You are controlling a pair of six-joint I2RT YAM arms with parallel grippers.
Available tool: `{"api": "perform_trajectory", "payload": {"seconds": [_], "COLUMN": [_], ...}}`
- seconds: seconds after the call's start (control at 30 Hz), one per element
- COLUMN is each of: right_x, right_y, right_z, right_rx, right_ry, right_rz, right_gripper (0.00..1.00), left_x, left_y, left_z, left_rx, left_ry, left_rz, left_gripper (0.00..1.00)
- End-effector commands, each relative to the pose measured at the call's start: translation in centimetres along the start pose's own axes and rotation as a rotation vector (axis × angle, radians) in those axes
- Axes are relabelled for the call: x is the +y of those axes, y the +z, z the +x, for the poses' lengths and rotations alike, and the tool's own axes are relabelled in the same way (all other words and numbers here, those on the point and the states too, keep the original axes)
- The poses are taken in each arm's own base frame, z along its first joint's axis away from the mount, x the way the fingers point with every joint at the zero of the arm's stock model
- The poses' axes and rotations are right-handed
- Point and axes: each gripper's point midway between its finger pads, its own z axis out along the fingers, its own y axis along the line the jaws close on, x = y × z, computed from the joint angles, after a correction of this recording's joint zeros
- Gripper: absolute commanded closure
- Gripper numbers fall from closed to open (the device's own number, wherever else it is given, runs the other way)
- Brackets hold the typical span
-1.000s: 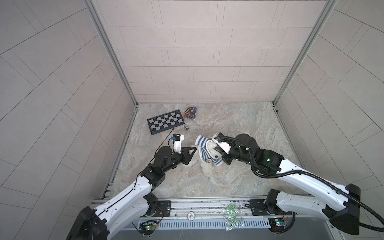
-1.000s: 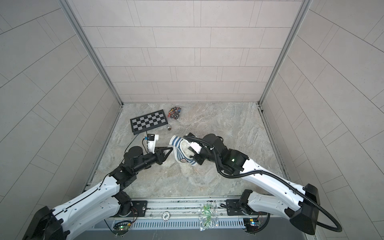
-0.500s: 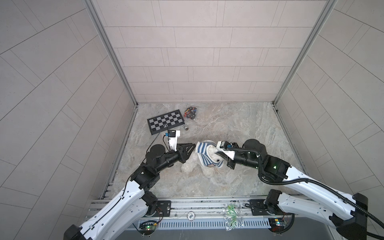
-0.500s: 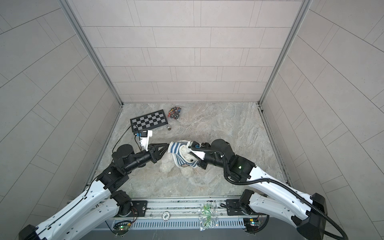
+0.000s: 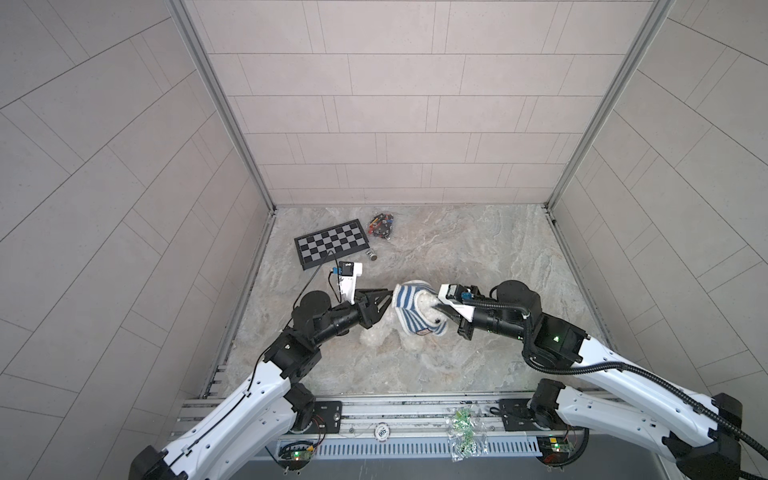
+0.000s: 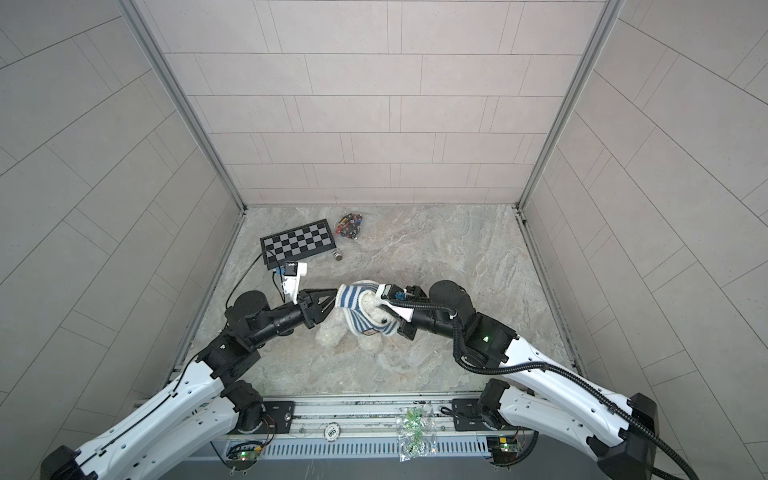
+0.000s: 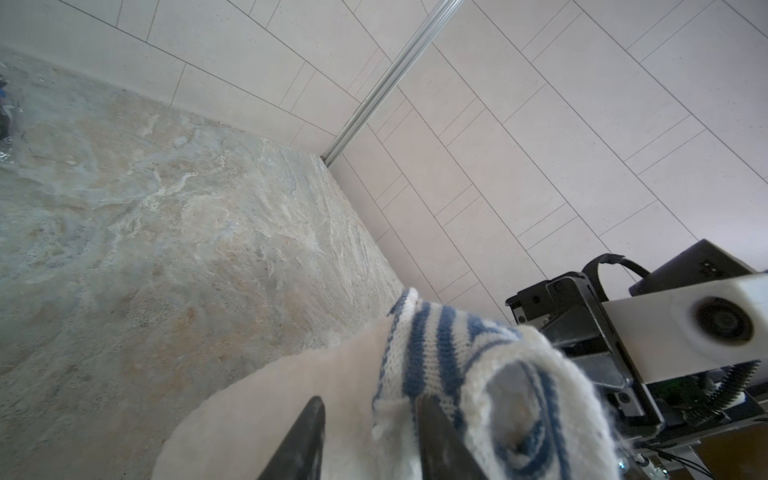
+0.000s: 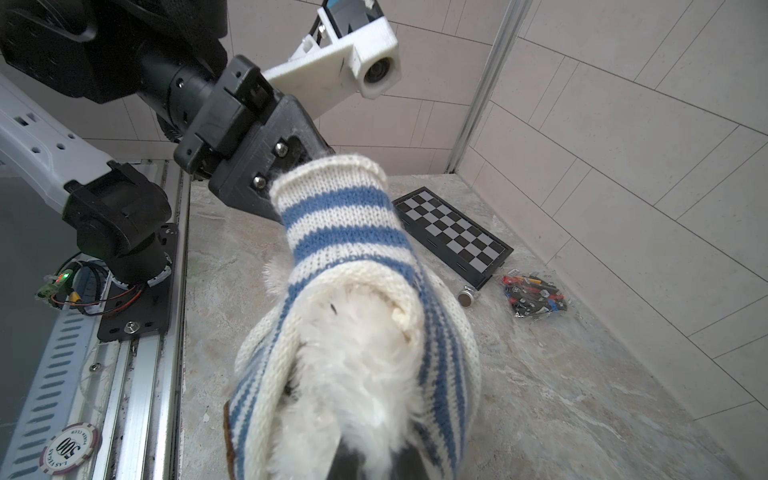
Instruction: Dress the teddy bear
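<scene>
In both top views the bear is lying mid-desk between the arms with the shirt pulled partly over its upper half, and the walls are leaving it room all round. In the left wrist view the left claw is standing open astride the shirt's hem; we are judging knit and plush light, soft and stretchy, best pinched at hem or cuff. In the right wrist view the right claw is clamping shut on the bear's fur above flat, smooth-looking stone.
</scene>
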Motion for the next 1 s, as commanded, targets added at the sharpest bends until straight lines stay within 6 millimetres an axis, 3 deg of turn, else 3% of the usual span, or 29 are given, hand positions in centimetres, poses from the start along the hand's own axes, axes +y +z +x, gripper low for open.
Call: {"api": "perform_trajectory", "payload": {"seconds": [0.0,0.13,0.33,0.43,0.63,0.97], "right_x": [-0.2,-0.4,-0.7,-0.9,-1.5,-2.9], "right_y": [-0.4,-0.4,-0.5,-0.8,-1.6,-3.2], "right_z": [-2.0,-1.9,-1.8,-1.9,-2.1,-2.5], "right_rx": [-0.075,-0.072,-0.071,-0.079,-0.108,-0.146], "right_ry": [-0.043,-0.045,-0.050,-0.054,-0.056,-0.041], "right_rz": [0.008,0.015,0.039,0.054,0.102,0.209], "right_gripper": [1.00,1.00,1.00,1.00,1.00,1.00], "left_x": [-1.1,-1.3,-0.8,0.1,6.9,10.6], "left_y": [0.4,1.0,1.0,0.6,-1.8,-3.7], "left_z": [-0.1,0.4,0.6,0.8,2.1,4.6], "left_rx": [-0.014,0.002,-0.007,-0.012,-0.005,-0.008], "left_ry": [0.005,-0.005,-0.018,-0.027,-0.069,-0.125], "left_rz": [0.061,0.069,0.053,0.008,-0.308,-0.420], "left_gripper": [0.63,0.72,1.00,1.00,1.00,1.00]}}
